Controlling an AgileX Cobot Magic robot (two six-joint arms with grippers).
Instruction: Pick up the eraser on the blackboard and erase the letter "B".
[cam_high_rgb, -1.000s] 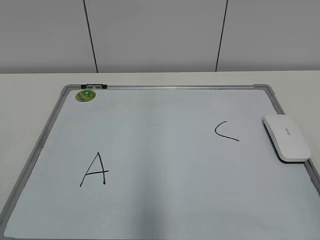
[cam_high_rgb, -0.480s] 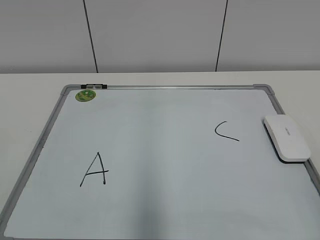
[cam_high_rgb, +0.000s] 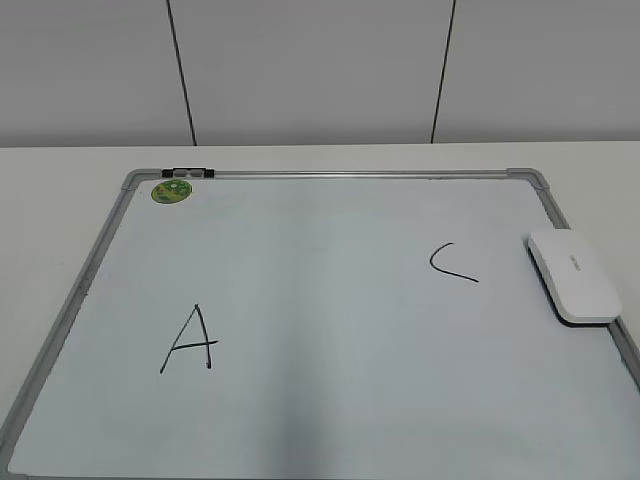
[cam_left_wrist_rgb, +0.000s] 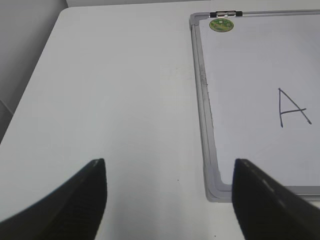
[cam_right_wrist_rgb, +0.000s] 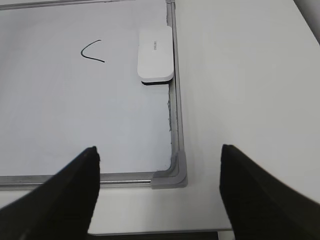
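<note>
Left gripper (cam_left_wrist_rgb: 169, 200): two dark fingers spread wide at the bottom of its wrist view, nothing between them, hanging above bare white table (cam_left_wrist_rgb: 115, 100). The blackboard's (cam_left_wrist_rgb: 250, 65) grey-framed lower corner sits just inside the right finger (cam_left_wrist_rgb: 260, 200). Letter "A" (cam_left_wrist_rgb: 291, 107) at right of that frame; small round green magnet (cam_left_wrist_rgb: 221, 25) at top, by a clip on the frame.

Right gripper (cam_right_wrist_rgb: 157, 192): fingers likewise wide apart and empty, at the bottom of its view, poised over the board's other near corner. Table beyond the frame to the right.

Eraser (cam_right_wrist_rgb: 156, 54): white, dark underside, lying flat on the board in the upper middle of the right wrist view, its long side touching the frame. Open "C" (cam_right_wrist_rgb: 91, 52) to its left, apart from it.

Exterior view: no arm in frame. Eraser (cam_high_rgb: 573, 276) at the right edge, "C" (cam_high_rgb: 452, 262) left of it, "A" (cam_high_rgb: 190, 340) lower left, magnet (cam_high_rgb: 171, 190) upper left. The stretch of board between "A" and "C" is plain; no "B" visible anywhere.
</note>
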